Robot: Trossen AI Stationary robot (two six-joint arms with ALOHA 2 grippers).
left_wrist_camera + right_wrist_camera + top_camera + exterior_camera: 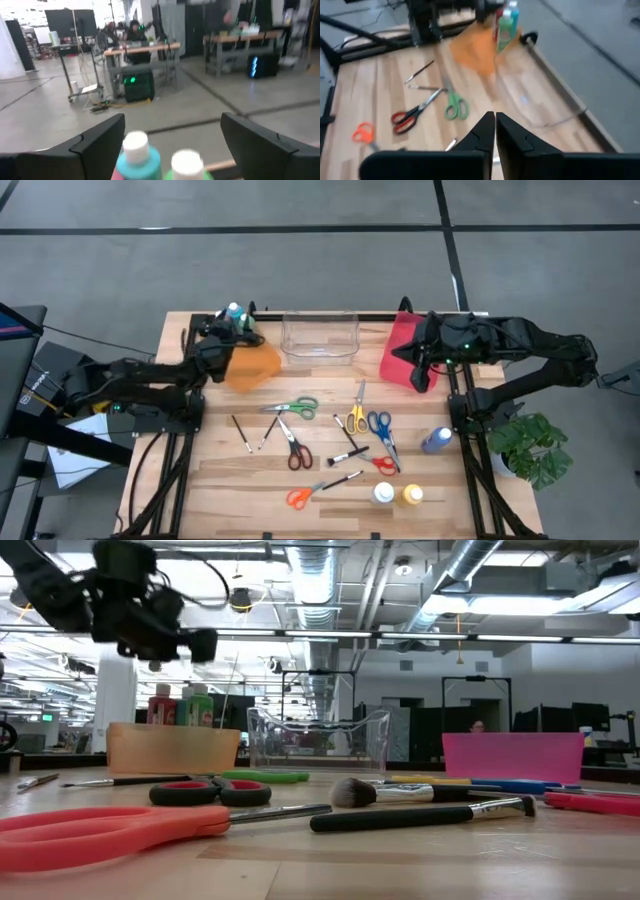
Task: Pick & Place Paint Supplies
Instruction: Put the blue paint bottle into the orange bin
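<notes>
Six scissors [293, 407] and three bottles [411, 495] lie loose; left gripper [236, 322] open, right gripper [421, 378] closed.

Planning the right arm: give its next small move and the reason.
Probably swing the shut right claw from above the red bin toward the loose scissors and open it; it holds nothing, and supplies lie unsorted on the table.
</notes>
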